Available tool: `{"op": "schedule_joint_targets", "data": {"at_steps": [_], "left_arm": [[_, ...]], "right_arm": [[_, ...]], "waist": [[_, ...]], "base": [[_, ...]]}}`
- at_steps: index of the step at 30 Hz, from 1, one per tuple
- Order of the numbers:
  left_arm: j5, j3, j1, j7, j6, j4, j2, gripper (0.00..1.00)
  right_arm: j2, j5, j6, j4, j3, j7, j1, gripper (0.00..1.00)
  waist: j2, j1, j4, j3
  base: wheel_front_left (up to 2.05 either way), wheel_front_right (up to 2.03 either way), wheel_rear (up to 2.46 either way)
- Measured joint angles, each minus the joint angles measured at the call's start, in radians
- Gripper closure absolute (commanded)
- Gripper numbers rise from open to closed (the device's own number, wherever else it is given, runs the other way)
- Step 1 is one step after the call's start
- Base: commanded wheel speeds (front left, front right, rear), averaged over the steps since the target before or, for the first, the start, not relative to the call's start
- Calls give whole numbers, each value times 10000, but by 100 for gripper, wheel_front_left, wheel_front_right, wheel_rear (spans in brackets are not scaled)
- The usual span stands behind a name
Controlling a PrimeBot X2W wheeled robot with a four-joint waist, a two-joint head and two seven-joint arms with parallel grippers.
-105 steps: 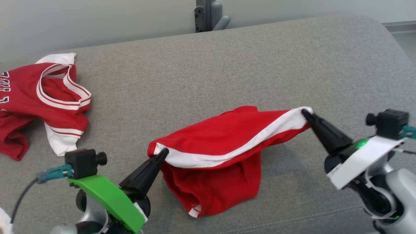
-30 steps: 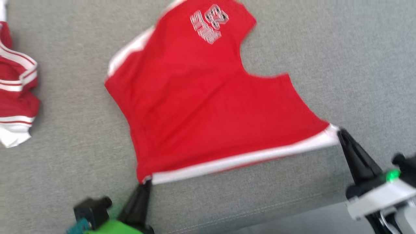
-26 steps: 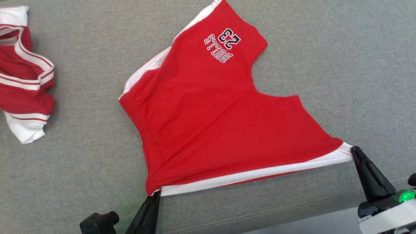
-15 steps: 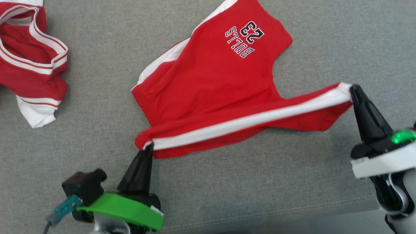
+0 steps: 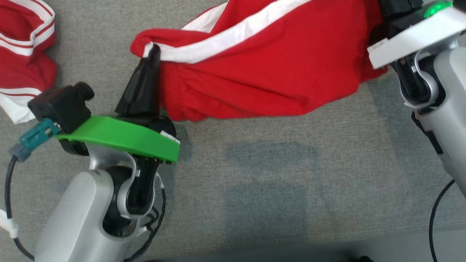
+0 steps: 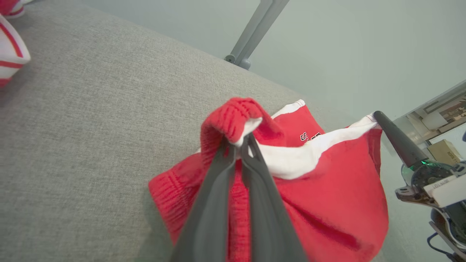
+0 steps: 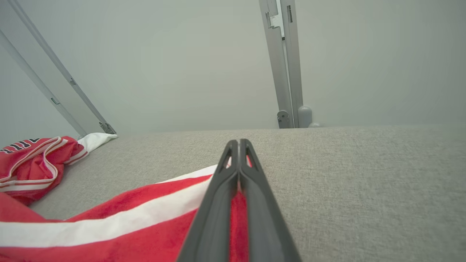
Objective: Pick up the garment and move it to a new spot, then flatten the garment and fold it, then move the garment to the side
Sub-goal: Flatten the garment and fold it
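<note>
a: grey cushion (image 5: 276, 174) under a plain pale wall (image 7: 182, 54). where's the garment?

b: the red shorts (image 5: 276, 69) sit to the right of the jersey (image 5: 25, 43), well apart from it. they're half lifted: the lower cloth seems to rest on the cushion, and the white stripe (image 5: 225, 36) hangs between your two grippers.

a: and the grips?

b: your left gripper (image 6: 242, 140) is clamped on the waistband corner, the end nearer the jersey. your right gripper (image 7: 239, 143) is pinched tight on the stripe's other end, farther from the jersey.

a: which step is that?

b: i'd call it the fold, midway: the stripe edge is raised but not yet laid over. next you'd carry both corners across together, level and taut, set them on the opposite edge, and only then let go. a slack stripe would likely bunch.
</note>
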Motion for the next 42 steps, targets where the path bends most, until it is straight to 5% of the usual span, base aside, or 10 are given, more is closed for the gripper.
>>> {"op": "schedule_joint_targets", "data": {"at_steps": [5, 14, 23, 24, 25, 26, 34, 42], "left_arm": [[186, 199, -927, -63, 286, 803, -213, 100], [127, -98, -1910, -96, 48, 2732, -832, 100], [309, -407, -2111, -347, -42, 3699, -1055, 100], [326, -443, -2109, -345, -65, 3735, -1055, 69], [332, -462, -2104, -345, -69, 3756, -1043, 33], [341, -470, -2087, -345, -69, 3766, -1018, 0], [426, -433, -1170, -612, 48, 3227, -608, 0], [1977, -1258, -171, -930, 253, 1881, 627, 0]], "right_arm": [[230, 332, 0, 1551, 725, -12, -1598, 100], [481, 504, 0, 4109, 1691, -82, -3273, 100], [374, 813, 0, 4872, 2742, -341, -3598, 98], [347, 815, 0, 4957, 2878, -362, -3614, 33], [336, 834, 0, 5016, 3033, -290, -3621, 0], [318, 857, 0, 5045, 3204, -222, -3620, 0], [-67, 1697, 0, 4604, 3806, 650, -3706, 0], [-828, 2057, 0, 4274, 4500, 2500, -3563, 0]], "waist": [[0, 0, 251, 307], [0, 1, 584, 450], [0, 1, 810, 211], [0, 1, 833, 174], [0, 1, 848, 134], [0, 1, 855, 86], [0, 1, 702, -460], [0, 0, 549, -905]], "base": [[0, 0, 0], [0, 0, 0], [0, 0, 0], [0, 0, 0], [0, 0, 0], [0, 0, 0], [0, 0, 0], [0, 0, 0]]}}
